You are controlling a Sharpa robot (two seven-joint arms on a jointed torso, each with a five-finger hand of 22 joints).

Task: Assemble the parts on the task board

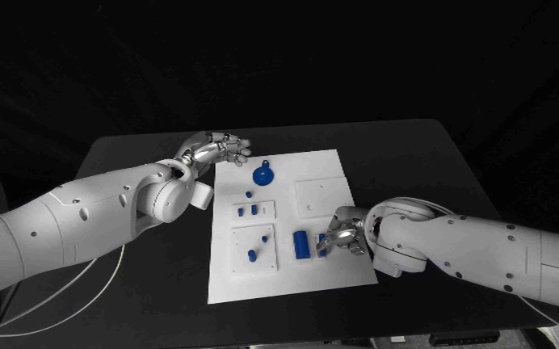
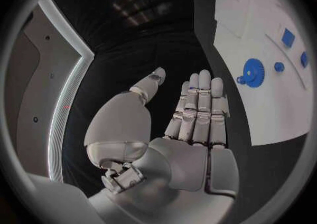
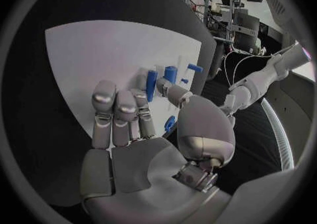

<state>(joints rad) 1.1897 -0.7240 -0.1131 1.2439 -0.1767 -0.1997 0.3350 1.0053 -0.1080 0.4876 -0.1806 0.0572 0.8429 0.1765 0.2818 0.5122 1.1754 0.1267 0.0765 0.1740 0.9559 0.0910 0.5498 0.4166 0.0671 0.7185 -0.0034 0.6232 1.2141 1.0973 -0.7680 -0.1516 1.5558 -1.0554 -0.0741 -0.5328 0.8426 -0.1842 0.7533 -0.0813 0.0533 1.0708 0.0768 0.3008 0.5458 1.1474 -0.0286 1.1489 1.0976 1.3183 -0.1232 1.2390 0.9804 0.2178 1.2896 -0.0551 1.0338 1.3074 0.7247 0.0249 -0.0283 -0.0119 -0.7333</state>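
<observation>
White task board (image 1: 332,173) unmarked, blue parts (image 1: 263,176), right hand (image 1: 344,236) beside them

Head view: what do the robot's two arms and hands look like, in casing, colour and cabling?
Both arms have smooth white rounded shells dotted with small dark screw holes. Each ends in a silver metallic hand, the left hand and the right hand, with segmented fingers and pale rounded tips. Thin white cables loop below the left arm over the black table.
</observation>
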